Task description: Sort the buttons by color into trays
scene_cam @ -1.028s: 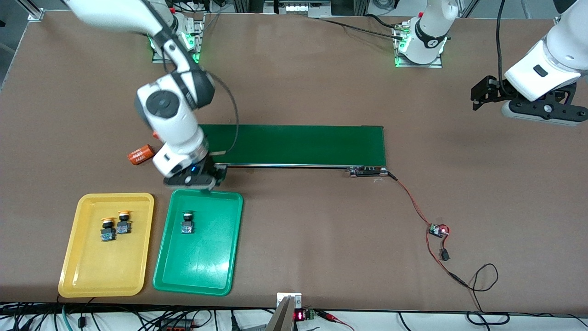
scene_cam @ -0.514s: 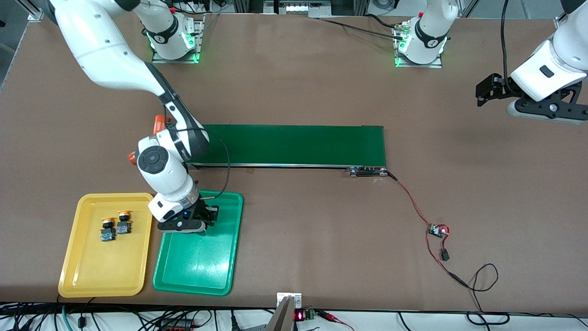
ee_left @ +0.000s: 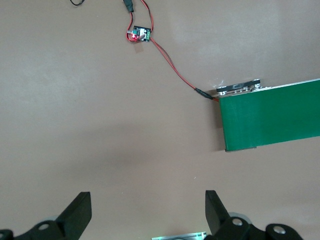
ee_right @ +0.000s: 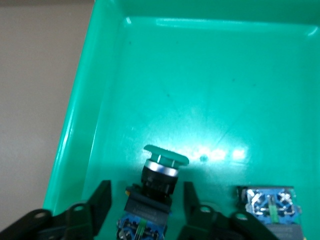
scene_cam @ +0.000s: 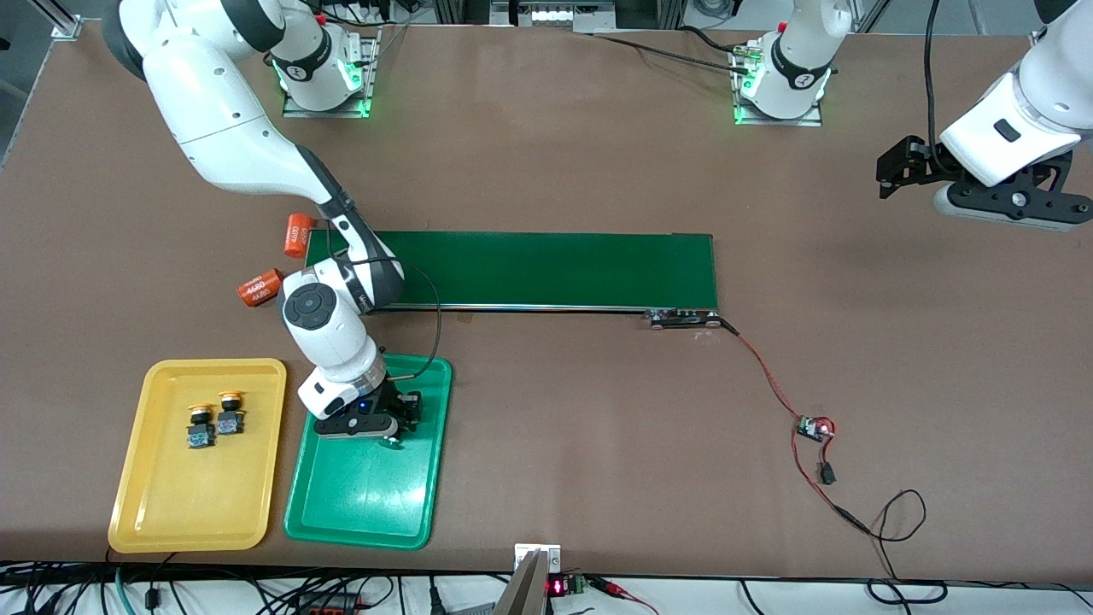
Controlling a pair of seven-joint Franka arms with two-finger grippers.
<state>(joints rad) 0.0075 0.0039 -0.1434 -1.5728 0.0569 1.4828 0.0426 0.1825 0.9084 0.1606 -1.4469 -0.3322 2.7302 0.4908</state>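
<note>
My right gripper [scene_cam: 376,427] is low over the green tray [scene_cam: 367,504]. In the right wrist view, the right gripper [ee_right: 146,186] is open. Its fingers [ee_right: 102,200] stand either side of a green-capped button [ee_right: 159,159] lying in the tray [ee_right: 200,75], with small gaps. A second button's blue body [ee_right: 270,202] lies beside it. In the front view both green buttons are mostly hidden under the gripper. The yellow tray [scene_cam: 137,487] holds two yellow-capped buttons [scene_cam: 198,427] [scene_cam: 229,416]. My left gripper [scene_cam: 892,171] waits open and empty [ee_left: 147,196] over bare table at the left arm's end.
The long dark-green conveyor belt [scene_cam: 546,269] lies mid-table and also shows in the left wrist view [ee_left: 270,117]. Two orange cylinders [scene_cam: 296,236] [scene_cam: 260,288] lie by its end toward the right arm. A small circuit board [scene_cam: 815,427] with red wires sits toward the left arm's end.
My right gripper moved from the conveyor's end to low over the green tray, and now covers the green button that lay there. The left arm has barely moved.
</note>
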